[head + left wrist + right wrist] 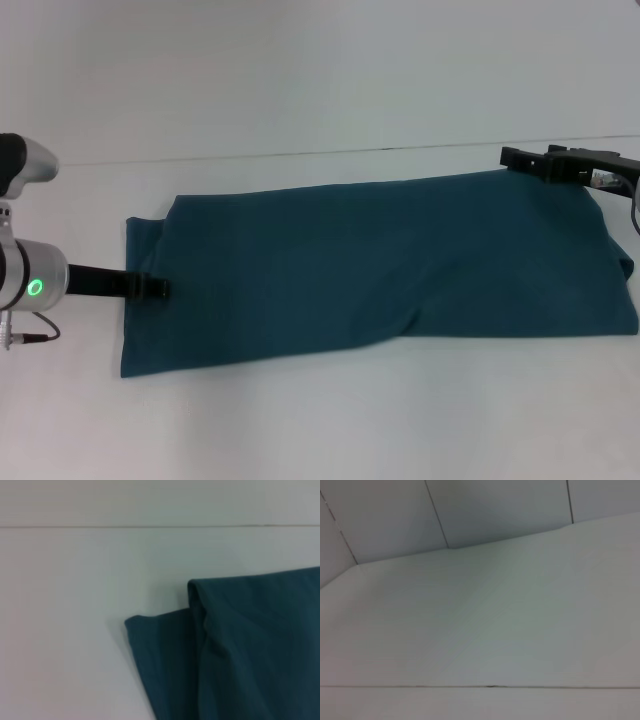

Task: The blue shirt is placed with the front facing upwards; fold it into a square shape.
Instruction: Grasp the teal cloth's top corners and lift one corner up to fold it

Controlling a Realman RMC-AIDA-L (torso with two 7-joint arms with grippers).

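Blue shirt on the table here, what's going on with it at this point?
The blue shirt lies on the white table folded into a long band, plain side up, no print showing. The left gripper is at the shirt's left end, and the right gripper is at its far right corner. The left wrist view shows doubled layers at one corner. It is a long rectangle, not yet a square.

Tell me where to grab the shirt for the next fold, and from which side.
Judging by its long flat band shape, grip the blue shirt at its short left end, coming in from the left, where the left gripper sits, and carry it rightward. The right gripper is at the far right corner.
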